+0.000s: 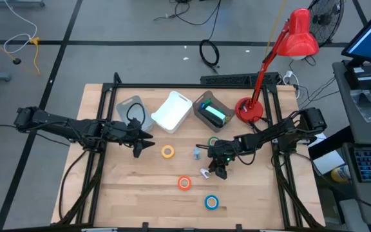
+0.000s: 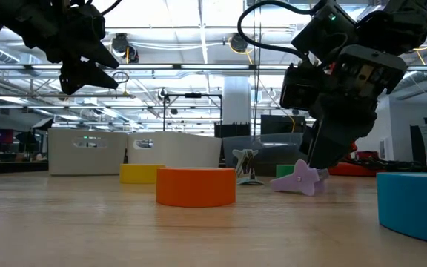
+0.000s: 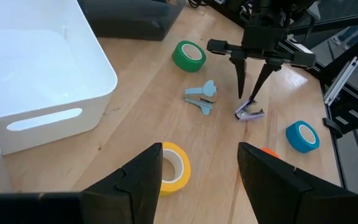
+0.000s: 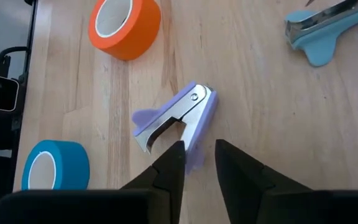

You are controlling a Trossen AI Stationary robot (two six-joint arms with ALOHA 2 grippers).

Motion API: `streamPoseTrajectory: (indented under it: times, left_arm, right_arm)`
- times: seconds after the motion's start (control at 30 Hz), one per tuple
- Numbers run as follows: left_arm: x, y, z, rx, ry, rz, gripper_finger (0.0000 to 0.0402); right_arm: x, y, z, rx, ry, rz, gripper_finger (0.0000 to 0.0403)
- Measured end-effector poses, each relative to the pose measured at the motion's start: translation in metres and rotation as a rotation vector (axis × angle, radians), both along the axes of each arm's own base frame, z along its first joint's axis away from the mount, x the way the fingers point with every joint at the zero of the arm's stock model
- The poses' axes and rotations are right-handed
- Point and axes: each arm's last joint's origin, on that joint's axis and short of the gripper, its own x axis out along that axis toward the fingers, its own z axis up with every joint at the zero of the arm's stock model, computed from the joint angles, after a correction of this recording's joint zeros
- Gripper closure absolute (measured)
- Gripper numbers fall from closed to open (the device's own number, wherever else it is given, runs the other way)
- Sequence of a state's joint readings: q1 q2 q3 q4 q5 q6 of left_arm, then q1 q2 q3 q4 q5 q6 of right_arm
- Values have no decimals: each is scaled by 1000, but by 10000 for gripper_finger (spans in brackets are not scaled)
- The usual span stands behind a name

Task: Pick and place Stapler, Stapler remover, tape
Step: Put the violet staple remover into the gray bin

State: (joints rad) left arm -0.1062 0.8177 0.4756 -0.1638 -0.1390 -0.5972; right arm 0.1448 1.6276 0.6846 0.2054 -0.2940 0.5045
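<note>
A purple staple remover lies flat on the table, and a blue one lies farther back. Four tape rolls lie flat around them: yellow, orange, blue and green. A green stapler sits in the grey bin. My right gripper points down over the purple remover, slightly open, a finger on either side of its handle end. My left gripper hovers open above the table, near the yellow roll. My right gripper comes at the purple remover's handle end from above, with the fingers pointing down and standing close on either side of it. The remover lies on the table. Whether the fingers touch it, I cannot tell.
A white bin and another grey bin stand along the far side of the table. A red desk lamp stands at the far right. Bare wood lies near the front left.
</note>
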Motion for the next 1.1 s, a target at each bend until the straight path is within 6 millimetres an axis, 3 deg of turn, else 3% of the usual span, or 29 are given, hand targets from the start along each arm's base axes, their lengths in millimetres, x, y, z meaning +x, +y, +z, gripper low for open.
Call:
streamPoseTrajectory:
  times: [0.37, 0.73, 0.9, 1.1]
  left_arm:
    - [0, 0, 0, 0, 0, 1, 190]
    - [1, 0, 1, -16, -12, 10, 190]
    - [1, 0, 2, -64, -23, 35, 190]
    - [5, 0, 10, -100, -122, 44, 190]
  right_arm:
    - [0, 0, 1, -3, -5, 2, 397]
    - [0, 0, 4, 10, -14, -10, 401]
    - [-1, -1, 22, 30, -87, -20, 402]
    - [-1, -6, 58, -7, -308, -109, 402]
